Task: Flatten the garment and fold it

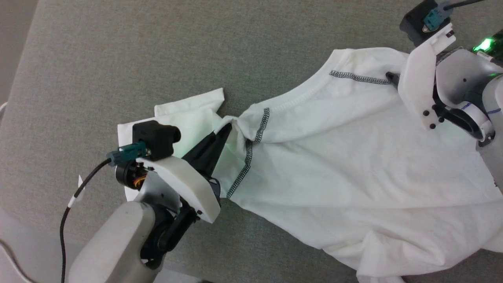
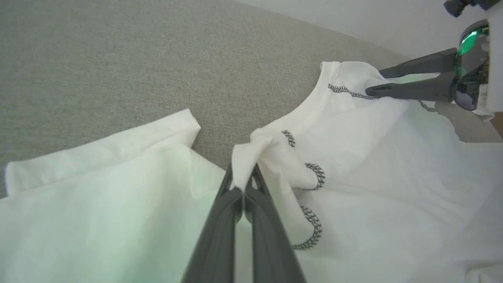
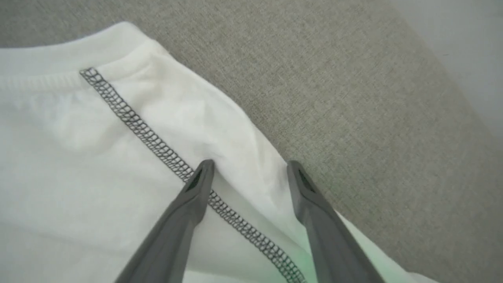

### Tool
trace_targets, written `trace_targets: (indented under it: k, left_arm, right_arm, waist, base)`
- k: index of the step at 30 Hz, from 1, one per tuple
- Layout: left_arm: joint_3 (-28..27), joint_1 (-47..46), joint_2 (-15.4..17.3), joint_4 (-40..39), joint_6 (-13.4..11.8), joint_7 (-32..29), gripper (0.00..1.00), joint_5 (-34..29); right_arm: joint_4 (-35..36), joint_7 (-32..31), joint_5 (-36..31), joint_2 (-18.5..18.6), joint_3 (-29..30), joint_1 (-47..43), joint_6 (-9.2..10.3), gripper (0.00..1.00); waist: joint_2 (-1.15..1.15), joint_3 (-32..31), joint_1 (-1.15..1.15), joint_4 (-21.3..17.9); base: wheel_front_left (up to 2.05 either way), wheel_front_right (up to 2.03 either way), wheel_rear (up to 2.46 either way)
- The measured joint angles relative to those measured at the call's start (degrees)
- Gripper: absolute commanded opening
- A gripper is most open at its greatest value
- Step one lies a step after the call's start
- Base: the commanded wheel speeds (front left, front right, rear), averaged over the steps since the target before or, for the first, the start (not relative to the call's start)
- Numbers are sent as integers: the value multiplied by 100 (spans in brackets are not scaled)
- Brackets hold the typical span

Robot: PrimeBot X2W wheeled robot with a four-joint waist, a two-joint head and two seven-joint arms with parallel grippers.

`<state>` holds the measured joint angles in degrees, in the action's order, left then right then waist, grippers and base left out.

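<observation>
Pinching a bunched fold of the garment (image 1: 334, 157) in the left tool (image 2: 243, 185). Straddling a shoulder seam with the right tool (image 3: 249, 169), spread wide.

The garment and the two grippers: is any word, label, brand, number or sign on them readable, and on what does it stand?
No text can be read.
The garment: plain white with dark stitching, no print or tag showing.
The left gripper and the right gripper: no lettering on their dark fingers.
The white tape on the cable: too small to tell whether it bears any writing.
</observation>
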<state>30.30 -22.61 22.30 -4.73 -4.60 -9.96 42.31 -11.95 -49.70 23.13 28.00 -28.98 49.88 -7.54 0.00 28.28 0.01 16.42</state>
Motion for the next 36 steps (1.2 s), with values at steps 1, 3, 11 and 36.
trace_targets:
  k: [1, 3, 11, 36]
  left_arm:
    - [10, -19, -16, 15, 2, 15, 0, 0]
    - [31, -36, -47, 44, 23, 40, 0, 0]
    - [75, -155, -120, 189, 103, 99, 0, 2]
    - [-653, -896, 203, 20, -176, 655, 0, -226]
  right_arm:
    - [-31, -22, 62, 48, -59, 51, 0, 100]
    - [-65, -22, 157, 130, -147, 152, 0, 100]
    - [-270, -109, 364, 96, 41, 397, -8, 0]
    - [390, 3209, -57, -1131, 1457, -371, -4, 0]
  waist:
    - [0, 38, 0, 30]
    - [0, 113, 0, 85]
    - [0, 388, -1, 202]
    - [0, -1014, -1, -633]
  base:
    - [0, 0, 0]
    - [0, 0, 0]
    - [0, 0, 0]
    - [0, 0, 0]
